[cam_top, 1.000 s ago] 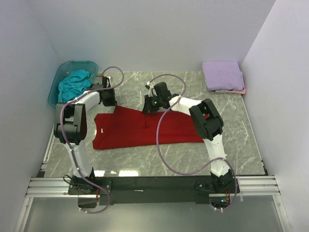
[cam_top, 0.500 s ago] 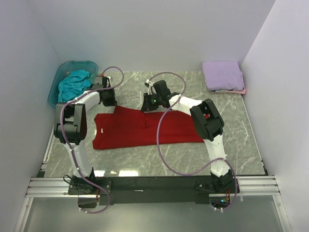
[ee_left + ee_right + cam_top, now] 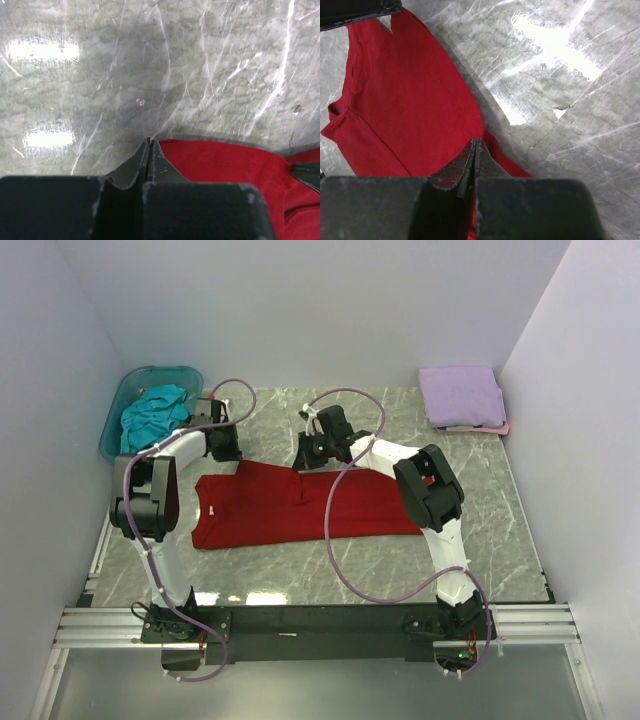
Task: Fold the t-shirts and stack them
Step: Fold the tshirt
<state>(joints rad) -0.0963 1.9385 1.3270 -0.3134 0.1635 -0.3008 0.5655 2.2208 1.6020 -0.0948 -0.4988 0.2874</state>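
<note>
The deep red t-shirt (image 3: 270, 502) lies flat across the middle of the table, partly folded. It also shows in the left wrist view (image 3: 225, 165) and the right wrist view (image 3: 410, 100). My left gripper (image 3: 228, 452) (image 3: 149, 142) is shut on its far left corner. My right gripper (image 3: 305, 458) (image 3: 475, 142) is shut on its far edge, near the middle. The teal t-shirt (image 3: 150, 412) lies crumpled in the tub. The folded lavender t-shirt (image 3: 460, 393) sits at the far right on top of the pale pink one (image 3: 500, 428).
The translucent blue-green tub (image 3: 160, 371) stands at the far left corner. The right arm's purple cable (image 3: 330, 520) hangs across the red shirt. White walls close in the table on the left, back and right.
Both grippers have stayed almost where they were, still shut at the red shirt's far edge. The shirt has barely shifted.
</note>
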